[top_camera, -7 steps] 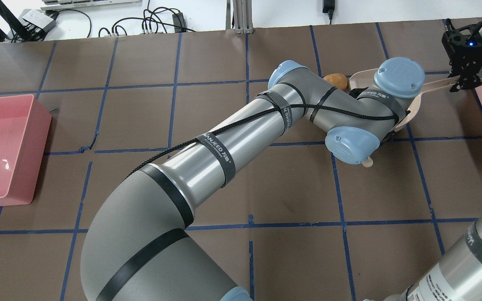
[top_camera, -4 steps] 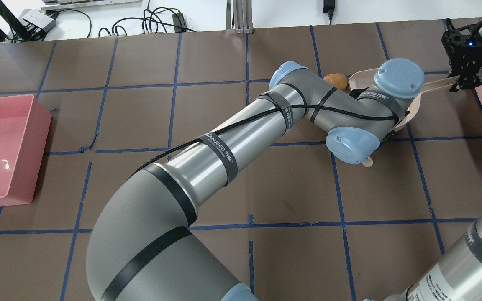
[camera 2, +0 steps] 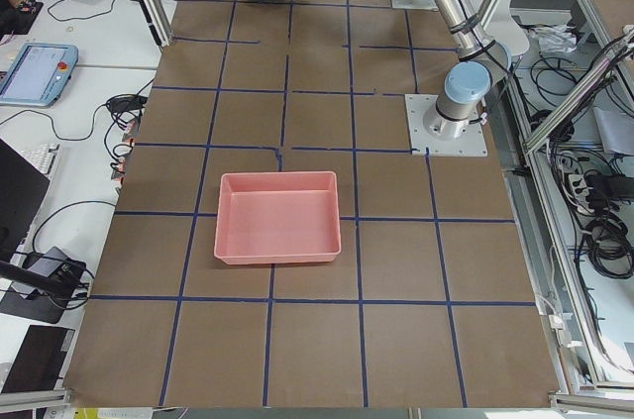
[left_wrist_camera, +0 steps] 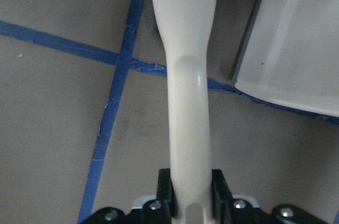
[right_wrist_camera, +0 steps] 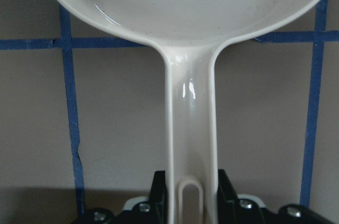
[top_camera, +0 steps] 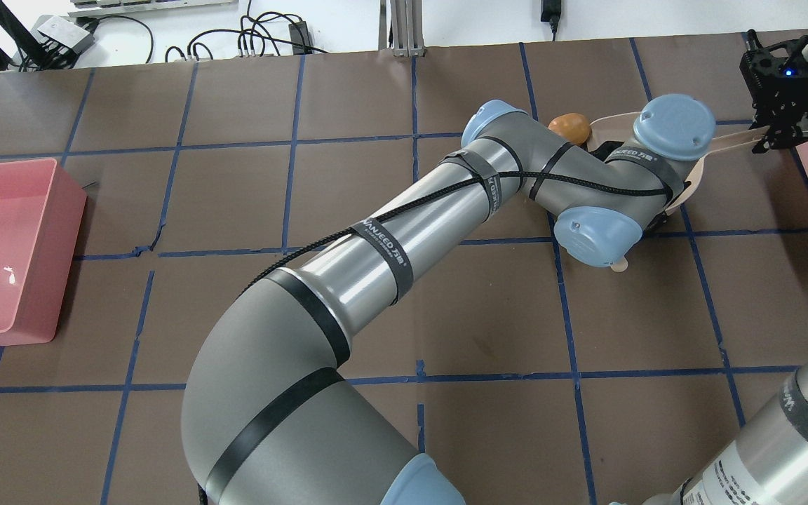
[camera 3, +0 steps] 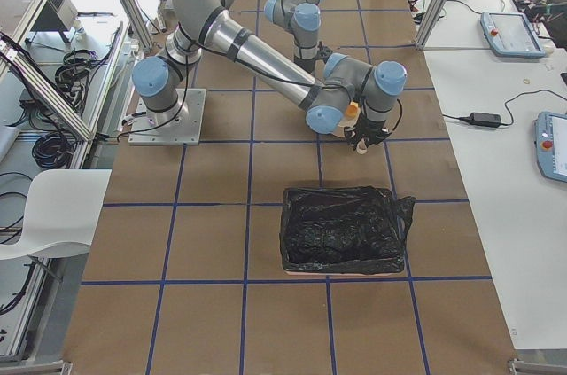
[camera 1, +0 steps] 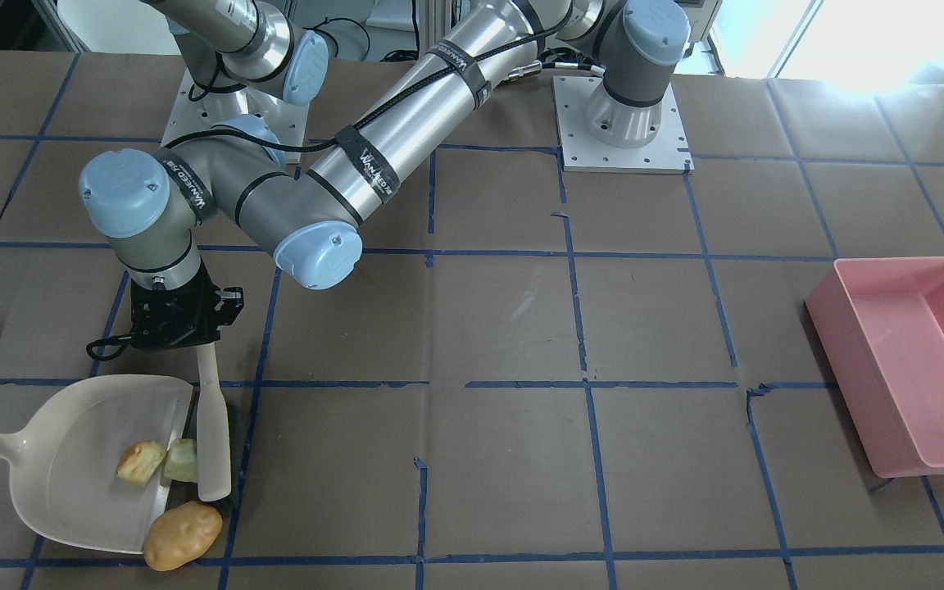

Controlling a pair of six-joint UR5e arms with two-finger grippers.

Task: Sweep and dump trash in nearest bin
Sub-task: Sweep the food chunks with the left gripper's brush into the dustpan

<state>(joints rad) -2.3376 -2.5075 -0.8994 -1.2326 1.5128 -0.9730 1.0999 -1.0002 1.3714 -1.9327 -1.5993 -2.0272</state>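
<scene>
left gripper (left_wrist_camera: 192, 188): fingers clamped on the brush (camera 1: 213, 442) handle, brush head down on the table (camera 1: 521, 328) along the dustpan's open edge
right gripper (right_wrist_camera: 190, 188): fingers clamped on the end of the dustpan (camera 1: 70, 442) handle, pan flat on the table
golden-brown chunk (camera 1: 142, 461): inside the pan, near the lip
pale yellow-green chunk (camera 1: 181, 460): inside the pan, touching the golden one on one side and the brush on the other
potato-shaped lump (camera 1: 183, 535): at the corner of the lip, just past the brush tip; mostly on the table, can't tell if any of it rides the lip
bins: pink bin (camera 1: 849, 381) well apart, at the robot's left end; black-bag-lined bin (camera 3: 340, 192) on the right end, near the pan, so that one reads as nearest
done: two of three pieces collected
left: potato lump needs one more stroke into the pan, then lift, carry to the bin, tip out
risk: lump looks round, likely to roll off the corner rather than in; brush should come in from behind it
</scene>
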